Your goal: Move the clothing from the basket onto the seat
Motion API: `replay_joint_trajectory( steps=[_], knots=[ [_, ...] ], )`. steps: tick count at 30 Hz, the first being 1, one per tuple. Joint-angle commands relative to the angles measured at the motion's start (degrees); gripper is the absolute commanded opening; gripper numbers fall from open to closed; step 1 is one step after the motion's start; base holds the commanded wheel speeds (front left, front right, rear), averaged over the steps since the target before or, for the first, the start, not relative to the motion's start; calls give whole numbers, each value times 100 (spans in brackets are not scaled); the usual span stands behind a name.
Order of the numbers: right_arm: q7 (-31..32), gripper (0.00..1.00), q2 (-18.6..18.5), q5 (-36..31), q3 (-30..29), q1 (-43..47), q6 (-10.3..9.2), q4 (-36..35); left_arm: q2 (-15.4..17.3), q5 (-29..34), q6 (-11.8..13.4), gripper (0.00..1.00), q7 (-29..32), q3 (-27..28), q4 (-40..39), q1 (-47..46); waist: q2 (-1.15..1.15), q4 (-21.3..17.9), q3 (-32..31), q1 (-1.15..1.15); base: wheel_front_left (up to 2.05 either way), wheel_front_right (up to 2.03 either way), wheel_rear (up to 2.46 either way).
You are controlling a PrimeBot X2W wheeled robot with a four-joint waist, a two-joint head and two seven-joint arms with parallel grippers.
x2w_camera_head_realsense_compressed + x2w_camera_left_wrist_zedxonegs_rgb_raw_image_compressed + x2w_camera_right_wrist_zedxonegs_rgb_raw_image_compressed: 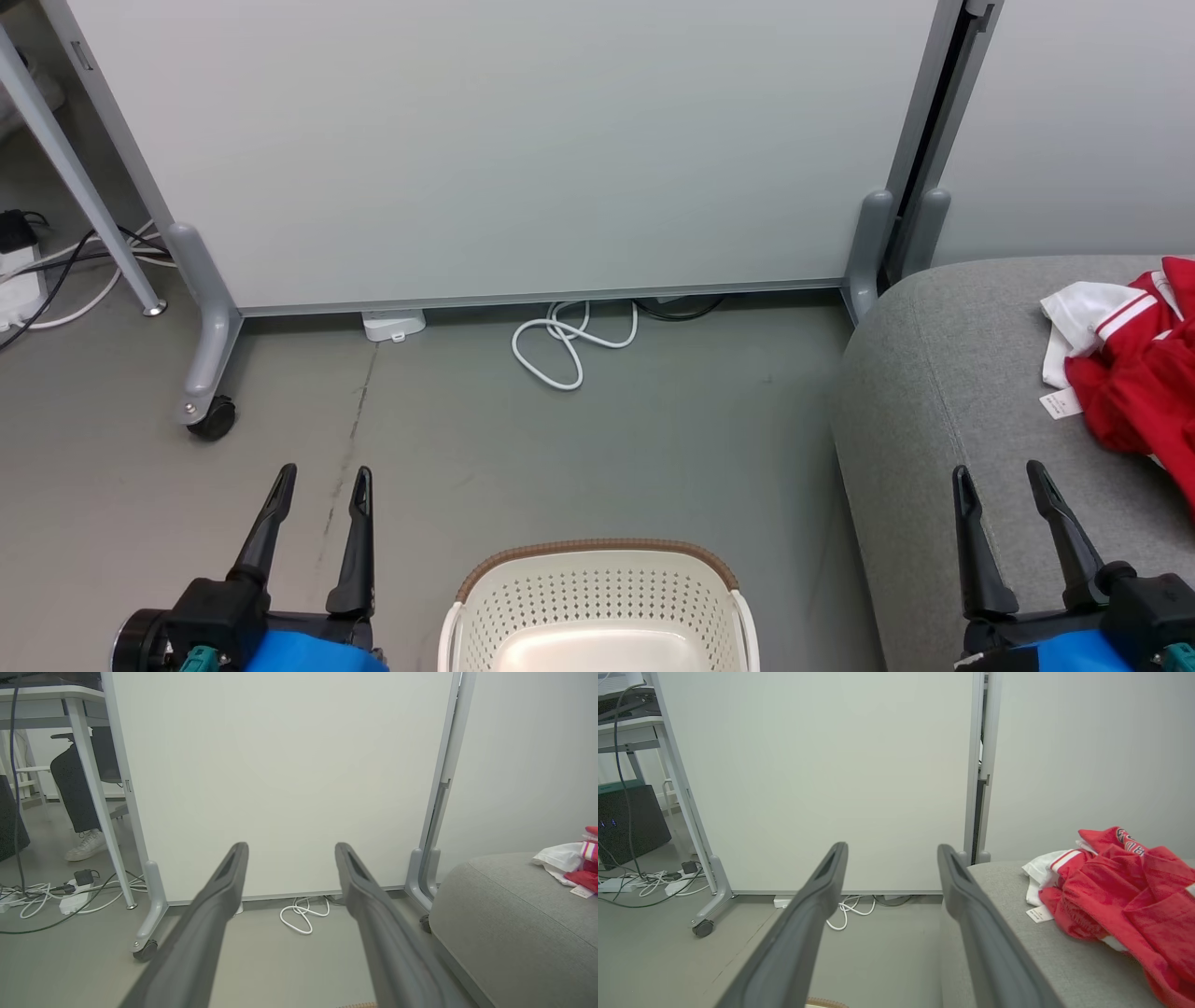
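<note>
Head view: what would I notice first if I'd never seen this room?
The bright red clothing jumps out first, heaped on the grey seat at the right edge. Next comes the cream basket on the floor at the bottom middle, its visible part empty, with the left hand and right hand open on either side.

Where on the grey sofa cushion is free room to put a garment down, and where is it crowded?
The grey fabric sofa cushion is bare from its rounded left edge up to the bright red white-striped garments; its right part is crowded by them. Bare floor lies between the cream perforated basket and the looped white cable.
</note>
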Motion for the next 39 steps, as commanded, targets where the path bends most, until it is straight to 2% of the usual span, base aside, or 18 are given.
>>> replay_joint_trajectory(
  steps=[1, 14, 28, 29, 34, 39],
  knots=[
    [1, 100, 5, -12, -26, 84, 1, -43, -27, 67, -12, 100, -14, 75, -55, 65, 0, -9, -1, 0, 0, 0, 0],
    [1, 100, 6, -27, -42, 112, 1, -90, -258, 380, -46, 100, -14, 437, -256, 201, 0, -18, -57, 0, 0, 0, 0],
    [1, 100, 5, 6, -27, 82, 1, -15, -332, 506, -104, 100, -14, 501, -164, 174, 0, -25, -80, 0, 0, 0, 0],
    [0, 0, 2, 1, -23, 38, 0, -7, -330, 486, -86, 0, 1, 482, -152, 178, 0, -23, -82, 1, 0, 0, 0],
    [22, 0, 40, 54, -20, 95, 0, 268, -364, 437, -86, 0, 54, 470, 109, 313, 0, -25, -81, 0, 0, 0, 0],
    [193, 0, 37, 653, -55, -8, 0, 337, -377, -158, -90, 0, 215, 544, 144, 219, 0, -47, -67, 0, 0, 0, 0]
  ],
)
